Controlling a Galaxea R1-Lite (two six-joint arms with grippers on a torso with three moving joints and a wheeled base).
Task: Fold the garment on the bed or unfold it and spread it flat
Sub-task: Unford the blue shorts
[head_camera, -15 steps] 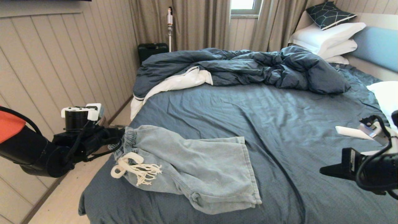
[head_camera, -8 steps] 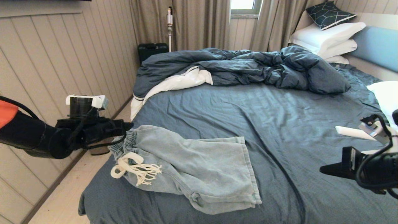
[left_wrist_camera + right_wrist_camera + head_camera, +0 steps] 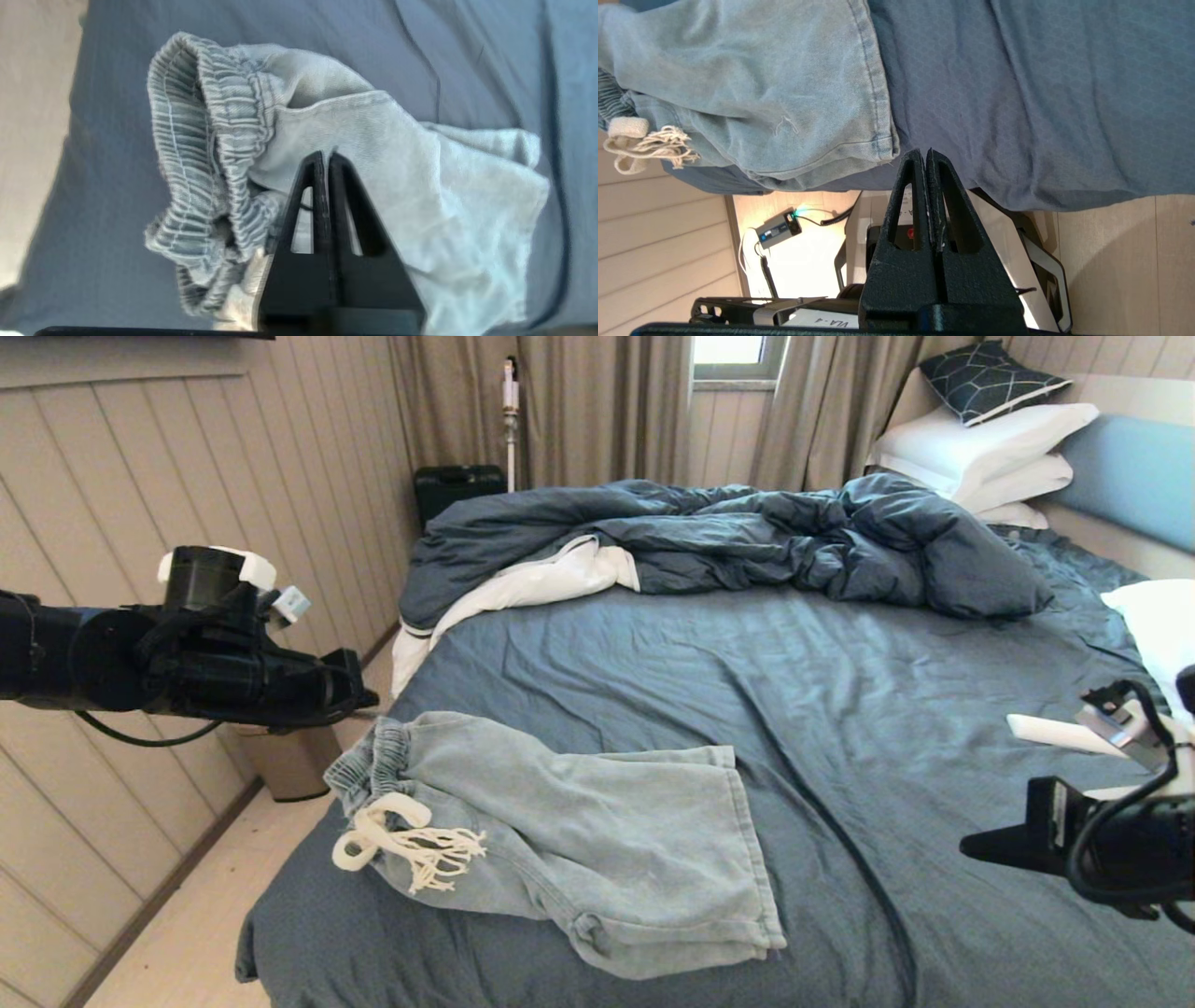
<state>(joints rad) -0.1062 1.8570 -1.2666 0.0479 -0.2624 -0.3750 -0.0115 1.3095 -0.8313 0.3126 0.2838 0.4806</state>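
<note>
- Left gripper (image 3: 359,695): fingers pressed together, nothing between them; it hangs in the air just off the left edge of the bed (image 3: 653,691), above and beside the waistband (image 3: 369,761), not touching it
- In the left wrist view the closed left gripper (image 3: 325,156) points down at the shorts (image 3: 373,186), whose waistband (image 3: 210,130) stands bunched and partly turned open
- Right gripper (image 3: 927,156): fingers shut and empty, parked at the bed's right side, well apart from the shorts
- Shorts (image 3: 597,831): lie on the near left part of the bed, waistband toward the left edge, legs stacked one over the other and running right, hems (image 3: 756,859) toward the middle
- Drawstring (image 3: 401,840): thick, white, frayed, loose on the front just below the waistband
- Handling, judged: soft, light, limp cloth; it will drape and sag from any single hold and drag on the sheet rather than slide cleanly; nothing fragile
- Best hold, judged: the gathered waistband, thick and ridged, gives the fingers the most bite; a hem corner is the second choice
- Avoid pinching the drawstring alone; it would likely pull through without moving the cloth
- Duvet (image 3: 728,541) and pillows (image 3: 990,448) lie at the far end, clear of the shorts
</note>
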